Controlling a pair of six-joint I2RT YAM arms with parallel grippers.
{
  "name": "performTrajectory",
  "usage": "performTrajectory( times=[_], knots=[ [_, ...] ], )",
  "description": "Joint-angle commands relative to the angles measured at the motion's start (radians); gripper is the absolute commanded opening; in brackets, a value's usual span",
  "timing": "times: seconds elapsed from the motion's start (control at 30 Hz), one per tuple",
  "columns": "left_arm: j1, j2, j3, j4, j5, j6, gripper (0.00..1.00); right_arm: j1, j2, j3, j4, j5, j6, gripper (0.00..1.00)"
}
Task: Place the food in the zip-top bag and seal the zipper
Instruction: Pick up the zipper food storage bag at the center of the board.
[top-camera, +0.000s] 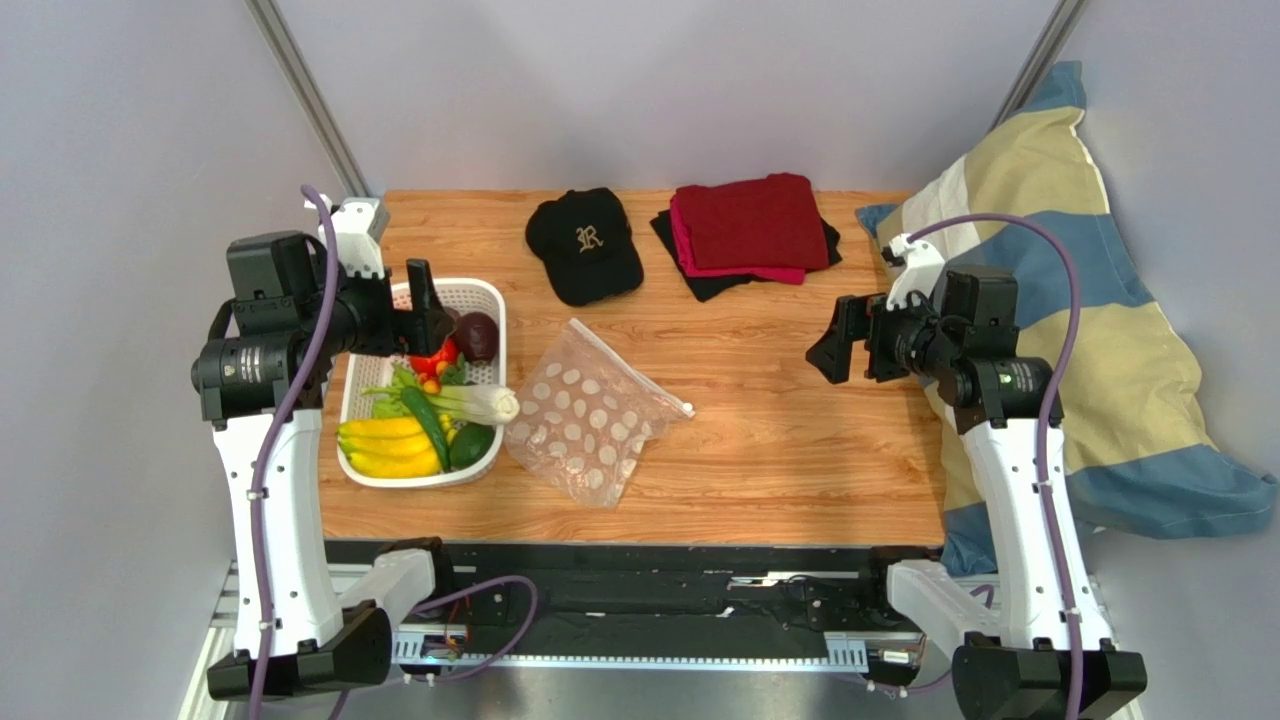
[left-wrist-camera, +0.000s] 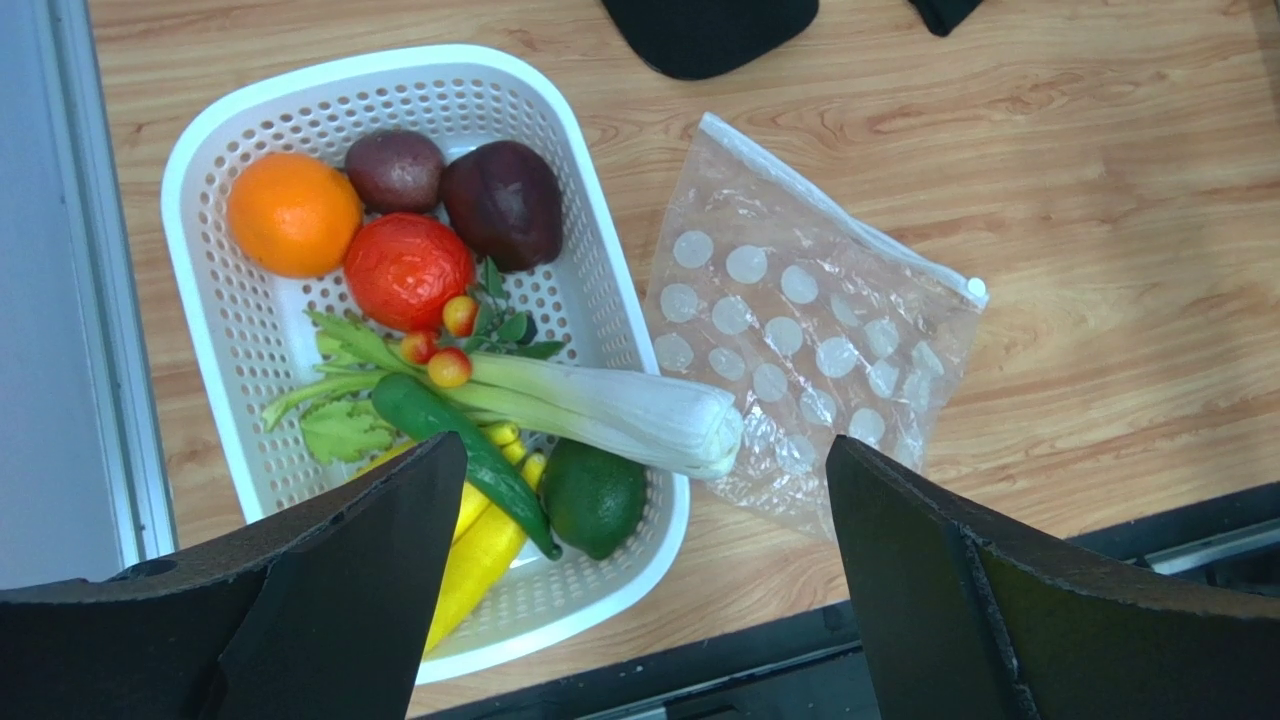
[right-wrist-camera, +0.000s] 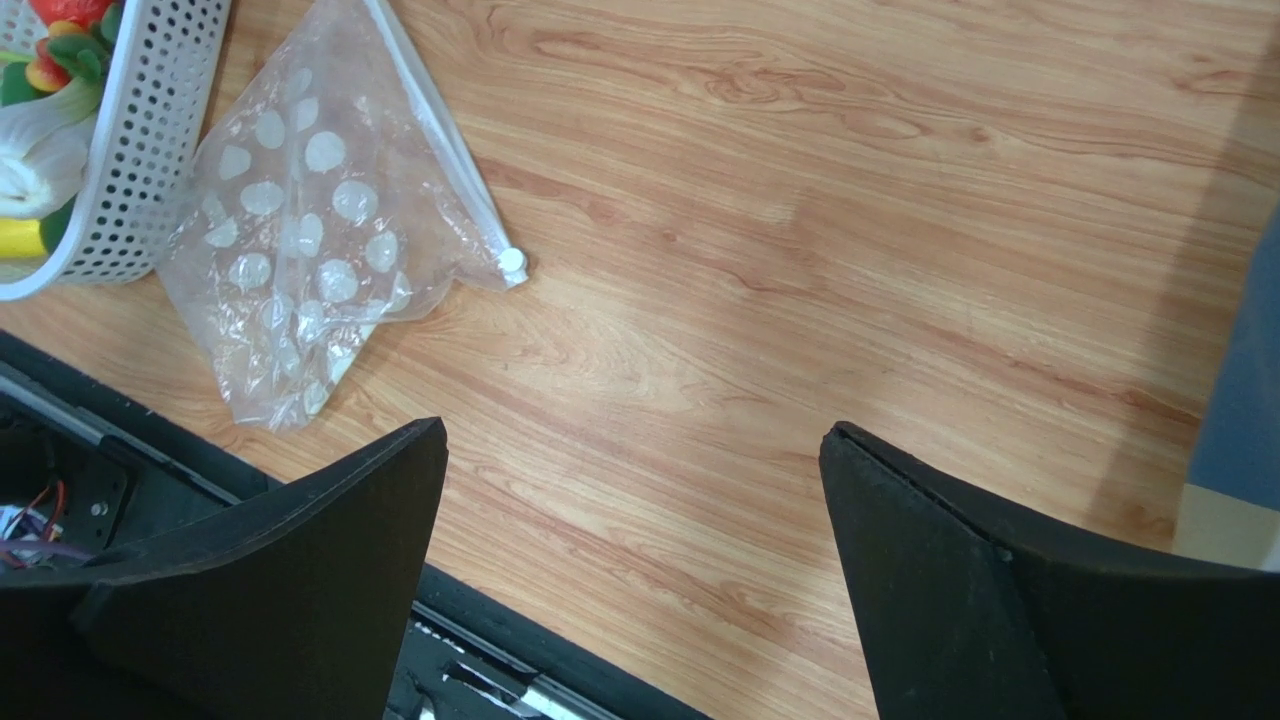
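Bag (top-camera: 589, 416) flat, floppy: could be pushed along worktop (top-camera: 781, 435) when stalk (left-wrist-camera: 601, 408) is inserted. Both jaws spread, empty.

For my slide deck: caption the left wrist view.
Open left gripper above the basket of food, empty zip-top bag beside it.

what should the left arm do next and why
Probably lower the left gripper onto the stalk and take it. Its jaws stand open right above the basket, the stalk lies on top and easy to reach, and the bag beside the basket lies flat and empty, so nothing is packed yet.
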Motion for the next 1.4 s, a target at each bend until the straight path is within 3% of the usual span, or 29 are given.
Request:
performTrajectory(
  times=[0.0, 0.3, 0.5, 0.7, 1.1, 1.37],
  knots=[
    [0.002, -0.063, -0.018, 0.058, -0.011, -0.025, 0.99, 0.004, 0.039, -0.041, 0.105, -0.085, 0.013, 1.00],
    [0.000, -0.095, -0.056, 0.092, 0.029, -0.012, 0.99, 0.140, 0.237, -0.038, 0.234, -0.077, 0.010, 1.00],
    [0.000, -0.189, -0.171, 0.236, 0.105, -0.015, 0.99, 0.348, 0.481, 0.051, 0.241, -0.013, -0.004, 1.00],
    [0.000, -0.192, -0.204, 0.233, 0.147, -0.002, 0.99, 0.490, 0.676, 0.124, 0.291, 0.004, 0.013, 1.00],
    [0.000, -0.200, -0.240, 0.216, 0.194, 0.004, 0.99, 0.588, 1.033, 0.401, 0.314, 0.000, 0.029, 0.98],
    [0.000, -0.198, -0.248, 0.205, 0.191, 0.011, 0.99, 0.656, 1.148, 0.464, 0.326, 0.052, 0.003, 0.98]
  ],
)
